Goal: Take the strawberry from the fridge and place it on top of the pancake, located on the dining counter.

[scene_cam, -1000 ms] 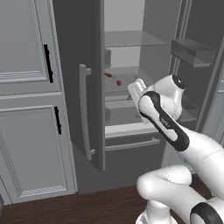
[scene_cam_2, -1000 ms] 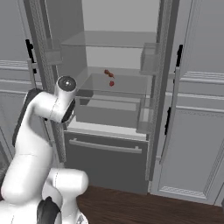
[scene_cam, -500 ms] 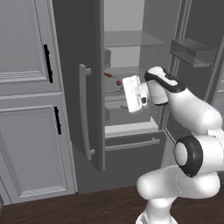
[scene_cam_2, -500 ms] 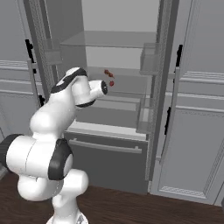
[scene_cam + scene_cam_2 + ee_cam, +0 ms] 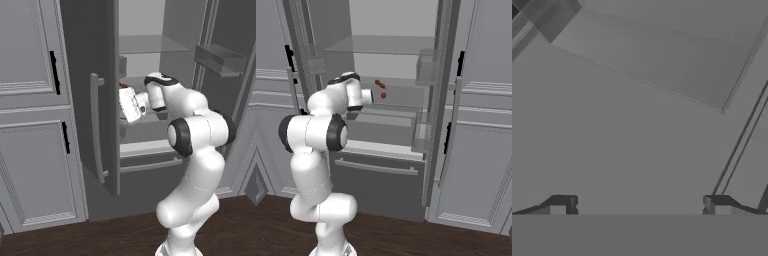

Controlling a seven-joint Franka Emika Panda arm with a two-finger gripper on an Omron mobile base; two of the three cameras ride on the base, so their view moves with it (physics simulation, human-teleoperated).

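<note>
**Red berry on the glass shelf, jaws wide and empty**

Dark grey, tall and French-doored, the fridge [image 5: 391,125] stands open, its pale grey interior crossed by glass shelves, with a long silver bar handle [image 5: 96,127] on the left door. The white arm with dark joints reaches into the middle of the compartment, and its two-finger gripper [image 5: 639,206] is spread fully apart with nothing between the dark tips; the hand view looks past them at bare grey wall and shelf.

On the middle shelf lies an elongated brownish-orange food item [image 5: 379,84], and just beside it, a little lower in the right base view, sits the strawberry [image 5: 383,95], a tiny bright red roundish fruit. The hand is near it, to its left, not touching.

Judging by its look, the strawberry should be very light, soft and easily bruised, and likely to roll on smooth glass. A gentle pinch across its widest part, with the tips set low against the shelf, seems the safest hold; too firm a squeeze could crush it or squirt it free.
</note>
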